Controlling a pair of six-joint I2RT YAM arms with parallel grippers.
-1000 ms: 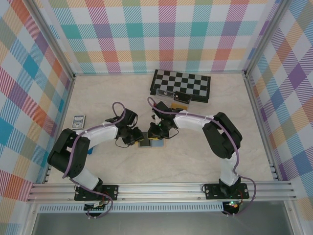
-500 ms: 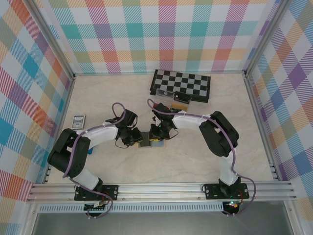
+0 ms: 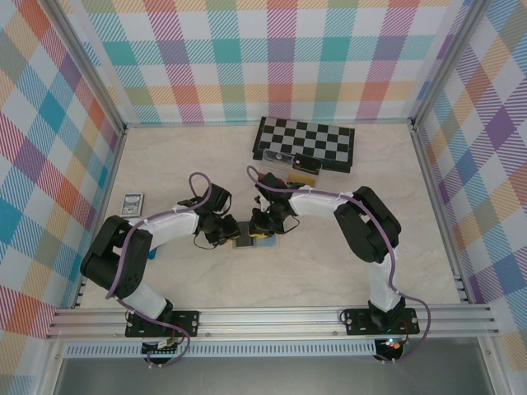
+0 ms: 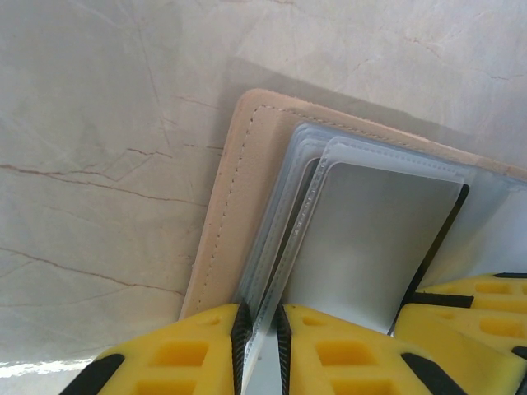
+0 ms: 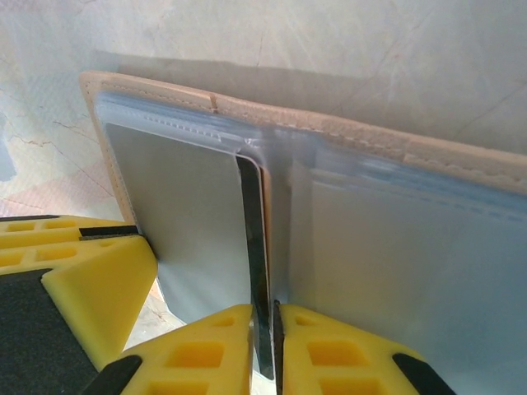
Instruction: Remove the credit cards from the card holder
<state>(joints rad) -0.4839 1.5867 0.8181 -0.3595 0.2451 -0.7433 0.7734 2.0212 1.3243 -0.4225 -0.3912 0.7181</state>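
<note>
Bottom centre of the left wrist view, the left gripper point(image 4: 262, 329) pinches the card holder point(image 4: 226, 214) by its clear sleeve point(image 4: 284, 222). The right gripper point(image 5: 265, 325) clamps a dark credit card point(image 5: 254, 239) (seen edge-on).

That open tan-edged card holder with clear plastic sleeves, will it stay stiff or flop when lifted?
The tan-edged card holder likely flops at its fold: its thin clear sleeves fan loosely. Those glossy sleeves probably slip in the left gripper.

We see the card holder point(image 4: 218, 222) edged in matt tan leather-like material with stitching; its sleeves point(image 4: 276, 197) are clear glossy plastic. The credit card point(image 5: 257, 271) looks dark, smooth plastic. The table point(image 4: 99, 123) is smooth and marble-patterned. The fingers point(image 4: 346, 354) of the left gripper point(image 4: 259, 329) are yellow moulded plastic.
</note>
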